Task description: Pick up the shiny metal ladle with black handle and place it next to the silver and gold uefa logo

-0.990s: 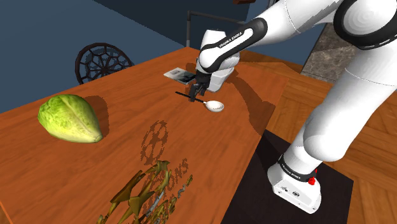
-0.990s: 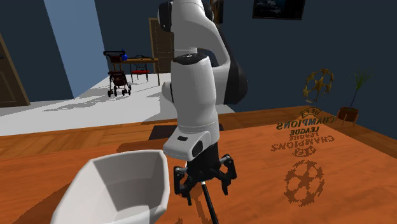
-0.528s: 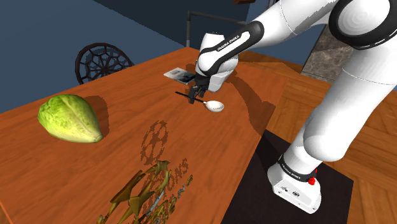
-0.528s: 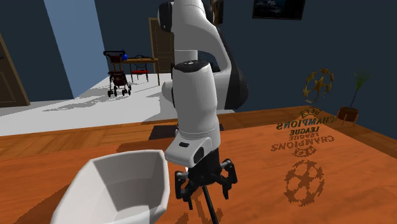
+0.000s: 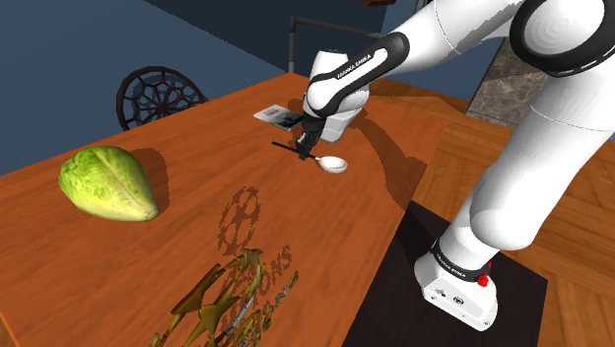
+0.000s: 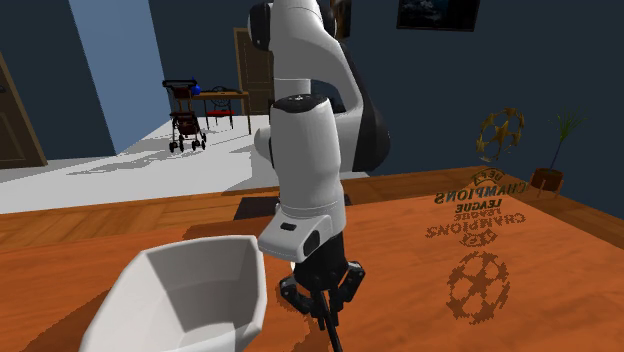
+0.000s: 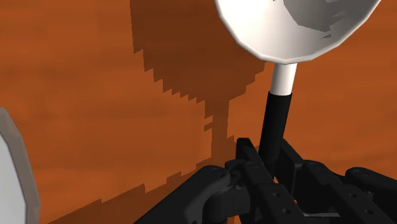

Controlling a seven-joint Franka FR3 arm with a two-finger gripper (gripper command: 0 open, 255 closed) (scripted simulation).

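The ladle lies on the brown wooden table (image 5: 177, 246); its pale bowl (image 5: 334, 165) points toward the stand and its black handle (image 5: 286, 149) points away. My gripper (image 5: 307, 149) reaches down over the handle and is shut on it. In the wrist view the black fingers (image 7: 251, 167) clasp the handle (image 7: 275, 127) just below the white bowl (image 7: 296, 28). From the second exterior view the gripper (image 6: 321, 296) pinches the thin handle (image 6: 331, 332). The gold and silver UEFA logo (image 5: 229, 288) stands at the shoulder view's lower left, well away from the ladle, with its lettering (image 6: 475, 212) in the second exterior view.
A green cabbage (image 5: 107, 183) rests at the shoulder view's left. A grey flat item (image 5: 279, 116) lies just beyond the gripper, and a white angular container (image 6: 190, 295) sits close beside the gripper. A round-backed chair (image 5: 158, 96) stands behind the table. The stand (image 5: 459, 286) sits on a dark mat.
The fingers stood apart over the handle and have now come together on it. The hand sank slightly before that. The ladle has not moved.
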